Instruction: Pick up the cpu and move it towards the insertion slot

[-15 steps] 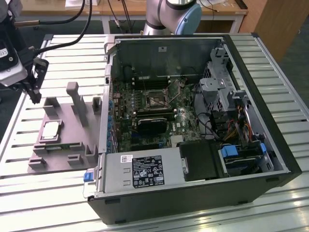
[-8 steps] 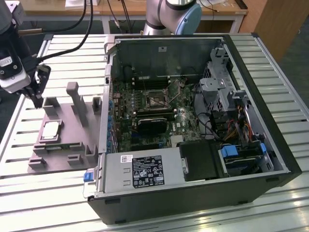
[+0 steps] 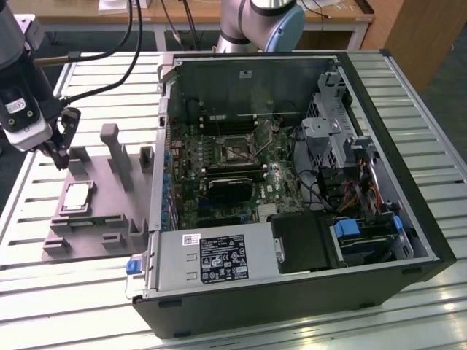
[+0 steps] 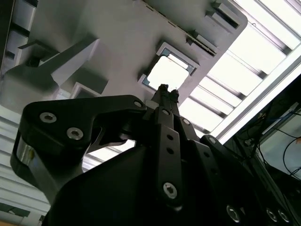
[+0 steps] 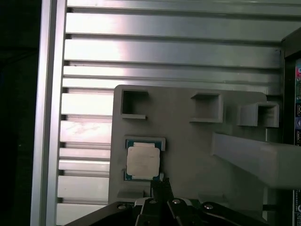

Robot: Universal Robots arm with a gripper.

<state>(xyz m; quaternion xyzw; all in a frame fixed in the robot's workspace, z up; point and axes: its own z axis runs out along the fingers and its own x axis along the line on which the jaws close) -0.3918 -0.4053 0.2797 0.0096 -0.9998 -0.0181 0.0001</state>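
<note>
slatted table, cpu in fixture, end effector near

Exterior view: high, angled down over open computer case and fixture. Both wrist views: close above fixture, looking past gripper, sharing cpu.

Silvery cpu lies flat in fixture — insertion slot apart.

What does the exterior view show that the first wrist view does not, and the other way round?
The exterior view adds the open computer case with the insertion slot on its board. The first wrist view adds a look from above: the hand near one corner of the cpu. Both share the cpu lying in the grey fixture.
</note>
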